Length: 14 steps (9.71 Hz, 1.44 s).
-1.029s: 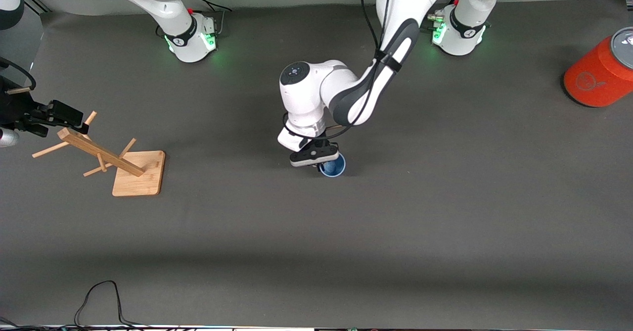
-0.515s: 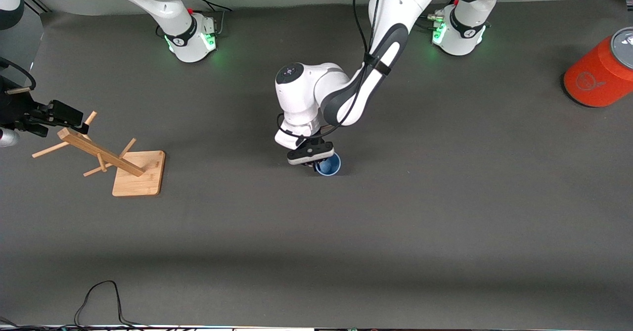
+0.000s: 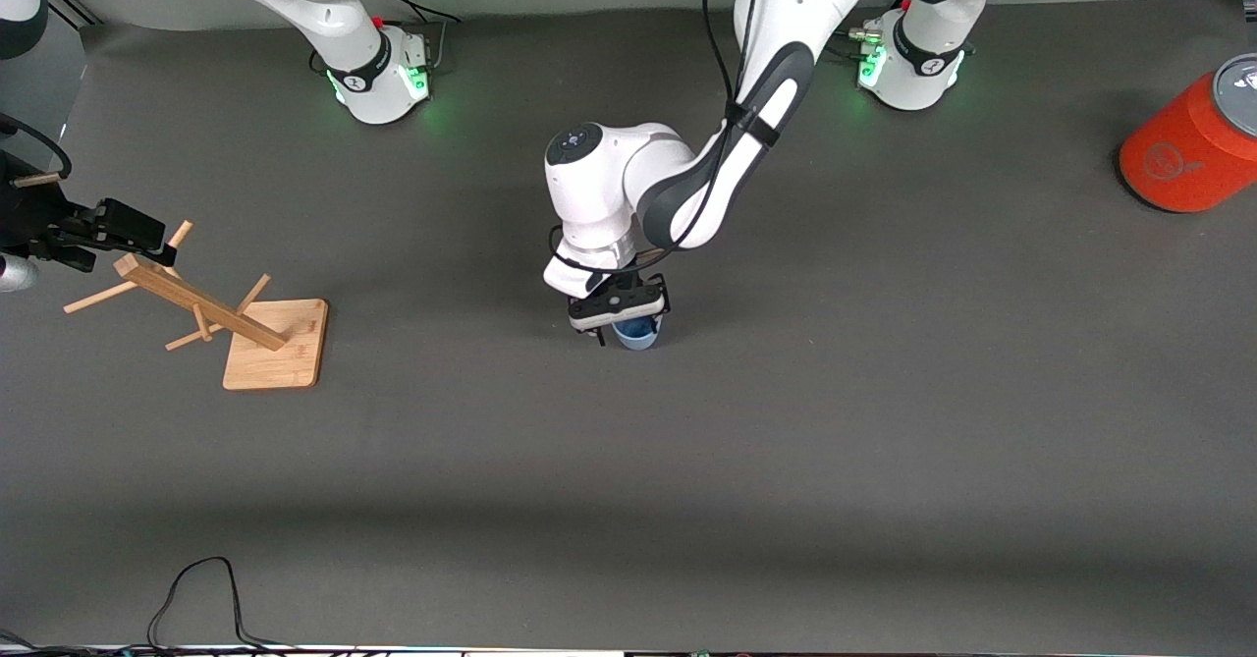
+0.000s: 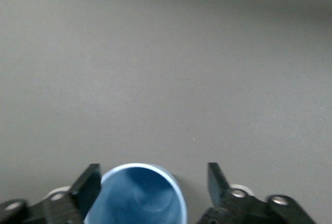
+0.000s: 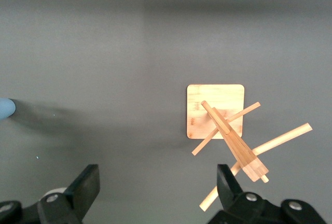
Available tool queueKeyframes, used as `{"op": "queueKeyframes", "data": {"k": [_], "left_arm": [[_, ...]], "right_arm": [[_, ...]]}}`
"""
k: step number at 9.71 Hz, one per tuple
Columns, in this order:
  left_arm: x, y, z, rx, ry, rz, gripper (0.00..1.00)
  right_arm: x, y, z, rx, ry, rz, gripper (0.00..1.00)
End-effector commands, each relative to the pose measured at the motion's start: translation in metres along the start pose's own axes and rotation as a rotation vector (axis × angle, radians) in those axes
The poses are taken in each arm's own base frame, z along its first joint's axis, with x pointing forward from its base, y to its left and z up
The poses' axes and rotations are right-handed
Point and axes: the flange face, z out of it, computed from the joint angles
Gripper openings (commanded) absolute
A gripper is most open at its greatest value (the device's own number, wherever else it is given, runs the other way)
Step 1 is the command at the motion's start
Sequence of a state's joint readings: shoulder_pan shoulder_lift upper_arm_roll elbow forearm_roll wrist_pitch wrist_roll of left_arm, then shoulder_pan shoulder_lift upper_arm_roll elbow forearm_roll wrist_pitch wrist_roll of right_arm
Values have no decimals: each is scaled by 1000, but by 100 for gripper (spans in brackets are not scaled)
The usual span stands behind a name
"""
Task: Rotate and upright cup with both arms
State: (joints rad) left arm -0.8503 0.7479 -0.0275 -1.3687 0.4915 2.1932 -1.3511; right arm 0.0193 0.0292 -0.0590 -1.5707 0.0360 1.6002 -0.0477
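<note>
1. The cup [image 3: 636, 336] stands upright near the middle of the desk [image 3: 884, 441], mouth up, its blue inside showing in the left wrist view [image 4: 137, 198].
2. At about nine o'clock from the cup we see the right end effector [image 3: 108, 228] over the top of a wooden peg stand [image 3: 201, 308]; this arm waits. Its fingers [image 5: 85, 185] stand wide apart with nothing between them.
3. The stand's square base [image 3: 276, 343] rests on the desk toward the right arm's end, with pegs sticking out from the post.
4. We find the left end effector [image 3: 621, 318] directly over the cup, its fingers [image 4: 89, 182] spread open on either side of the rim; one finger sits just beside the rim, the other clear of it.
5. At about two o'clock from the cup, at the left arm's end of the desk, stands an orange canister [image 3: 1190, 141] with a grey lid.
</note>
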Motion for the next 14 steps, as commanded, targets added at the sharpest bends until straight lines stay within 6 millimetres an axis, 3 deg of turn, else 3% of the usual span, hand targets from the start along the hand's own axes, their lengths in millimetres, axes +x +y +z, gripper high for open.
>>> {"op": "queueKeyframes", "data": {"k": [1,2,4,7,8,10,11,14], "left_arm": [[36,-20,-60,1,-52,20,100],[59,-37,-83,8,-80,29,100],[115,-92,-119,65,-96,-39,100],[214,-211,-152,-7,-273,15,100],[235,-250,-164,16,-286,-23,100],[256,-306,-189,24,-300,35,100],[266,-337,-192,31,-304,22,100],[252,-407,-202,18,-319,160,100]], "right_arm": [[-3,2,-3,-20,-1,-14,100],[-3,2,-3,-22,-1,-14,100],[-3,1,-4,-22,0,-17,100],[-3,1,-4,-22,0,-17,100],[-3,1,-4,-22,0,-17,100],[-3,1,-3,-22,-2,-16,100],[-3,1,-3,-20,-3,-16,100],[-4,1,-2,-20,-12,-17,100]]}}
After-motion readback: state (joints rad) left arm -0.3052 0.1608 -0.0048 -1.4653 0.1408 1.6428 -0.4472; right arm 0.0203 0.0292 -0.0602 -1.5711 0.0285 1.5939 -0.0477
